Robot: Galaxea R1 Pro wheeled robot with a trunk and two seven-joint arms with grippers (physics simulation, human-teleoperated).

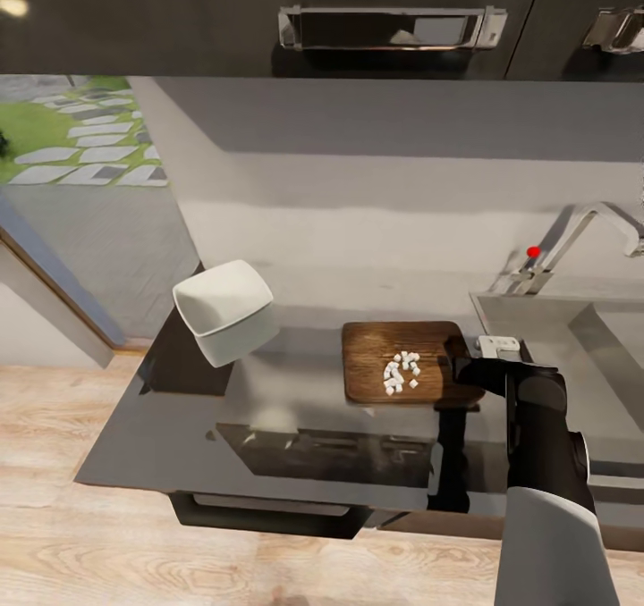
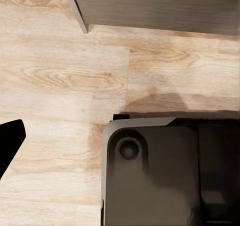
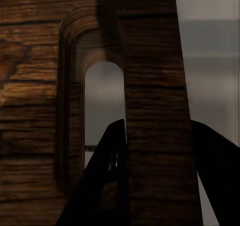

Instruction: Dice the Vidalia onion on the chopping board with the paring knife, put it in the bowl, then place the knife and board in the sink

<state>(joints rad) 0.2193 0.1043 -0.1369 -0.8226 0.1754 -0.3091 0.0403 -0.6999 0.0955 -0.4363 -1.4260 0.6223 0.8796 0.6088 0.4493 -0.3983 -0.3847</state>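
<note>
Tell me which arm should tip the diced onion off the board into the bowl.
Right. The right gripper already sits at the chopping board's handle end, a finger on each side of the strip beside the handle hole. The diced onion lies on it; the bowl stands beside. The left wrist camera faces the floor.

White onion pieces (image 1: pixel 402 373) dot the dark-brown grained chopping board (image 1: pixel 376 356); white bowl (image 1: pixel 224 307), glossy dark-grey countertop (image 1: pixel 179 427).

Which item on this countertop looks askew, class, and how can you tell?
The bowl at the countertop's left end looks tipped rather than flat, its opening tilted toward the camera. The diced onion lies on the chopping board, whose handle end the right tool straddles.
</note>
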